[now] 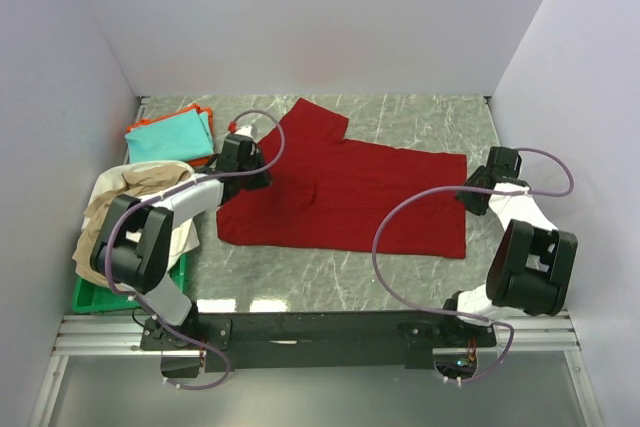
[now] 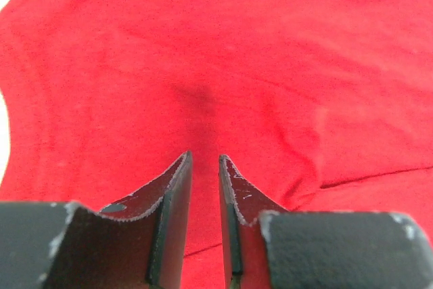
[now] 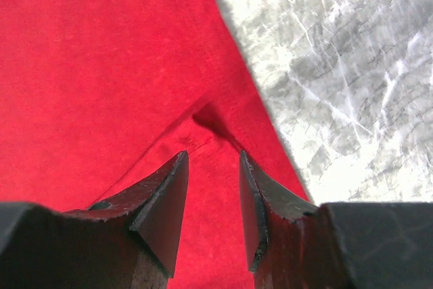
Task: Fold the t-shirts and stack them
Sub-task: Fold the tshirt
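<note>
A large dark red t-shirt [image 1: 340,192] lies spread flat on the marble table [image 1: 420,122], one sleeve pointing to the back. My left gripper [image 1: 262,179] is down on its left side beside that sleeve. In the left wrist view the left gripper [image 2: 205,160] has its jaws a narrow gap apart, and flat red cloth [image 2: 270,65] shows through the gap. My right gripper [image 1: 468,192] is at the shirt's right edge. In the right wrist view the right gripper [image 3: 213,157] stands wider open over the hem, with a small pucker [image 3: 211,121] just ahead of the fingertips.
A folded teal t-shirt [image 1: 170,137] lies on an orange one [image 1: 148,124] at the back left. Crumpled beige [image 1: 140,182] and white [image 1: 185,237] shirts spill over a green tray [image 1: 95,297] at the left. Bare marble [image 3: 352,65] borders the hem; walls close in on three sides.
</note>
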Motion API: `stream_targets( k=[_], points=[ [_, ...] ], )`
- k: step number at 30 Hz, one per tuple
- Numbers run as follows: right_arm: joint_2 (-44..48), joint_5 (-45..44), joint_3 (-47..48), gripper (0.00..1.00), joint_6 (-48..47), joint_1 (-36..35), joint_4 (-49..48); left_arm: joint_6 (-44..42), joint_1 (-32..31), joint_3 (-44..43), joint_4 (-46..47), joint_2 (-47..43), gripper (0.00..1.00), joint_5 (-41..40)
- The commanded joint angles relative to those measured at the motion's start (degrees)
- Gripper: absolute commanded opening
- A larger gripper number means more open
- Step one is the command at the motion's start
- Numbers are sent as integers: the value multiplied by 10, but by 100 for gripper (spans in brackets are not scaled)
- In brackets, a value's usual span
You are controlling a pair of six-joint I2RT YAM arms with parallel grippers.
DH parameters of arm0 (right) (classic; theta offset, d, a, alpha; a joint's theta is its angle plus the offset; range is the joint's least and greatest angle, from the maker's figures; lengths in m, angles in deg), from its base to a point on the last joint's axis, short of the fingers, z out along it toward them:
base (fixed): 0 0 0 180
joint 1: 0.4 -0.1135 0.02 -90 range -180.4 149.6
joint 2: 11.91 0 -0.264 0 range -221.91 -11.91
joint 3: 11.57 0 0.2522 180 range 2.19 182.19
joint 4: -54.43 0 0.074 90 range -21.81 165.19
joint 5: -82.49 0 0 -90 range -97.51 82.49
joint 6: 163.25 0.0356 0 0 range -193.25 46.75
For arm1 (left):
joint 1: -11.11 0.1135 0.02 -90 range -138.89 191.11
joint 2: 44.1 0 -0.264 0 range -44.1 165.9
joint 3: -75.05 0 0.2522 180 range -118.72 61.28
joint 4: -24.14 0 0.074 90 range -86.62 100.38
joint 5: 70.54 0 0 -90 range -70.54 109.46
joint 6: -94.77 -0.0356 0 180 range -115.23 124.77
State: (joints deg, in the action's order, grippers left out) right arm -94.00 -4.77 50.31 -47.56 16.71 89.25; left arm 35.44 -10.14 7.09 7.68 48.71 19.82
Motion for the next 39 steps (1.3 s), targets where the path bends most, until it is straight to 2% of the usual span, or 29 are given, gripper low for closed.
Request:
stream_targets(
  k=[1, 11, 25, 34, 39],
  points=[
    [-27, -15, 33, 43, -14, -4, -1, -7, 20, 20, 30, -13, 28, 29],
    [-84, 3, 44, 44, -21, -10, -16, 4, 55, 37, 61, 25, 29, 56],
    [-120, 21, 60, 42, -26, -22, -31, 36, 62, 59, 100, 77, 27, 93],
    [-130, 24, 61, 19, -30, -30, -23, 29, 62, 62, 96, 77, 27, 84],
    [-130, 16, 65, 0, -31, -30, -14, 25, 63, 60, 86, 73, 28, 69]
  ],
)
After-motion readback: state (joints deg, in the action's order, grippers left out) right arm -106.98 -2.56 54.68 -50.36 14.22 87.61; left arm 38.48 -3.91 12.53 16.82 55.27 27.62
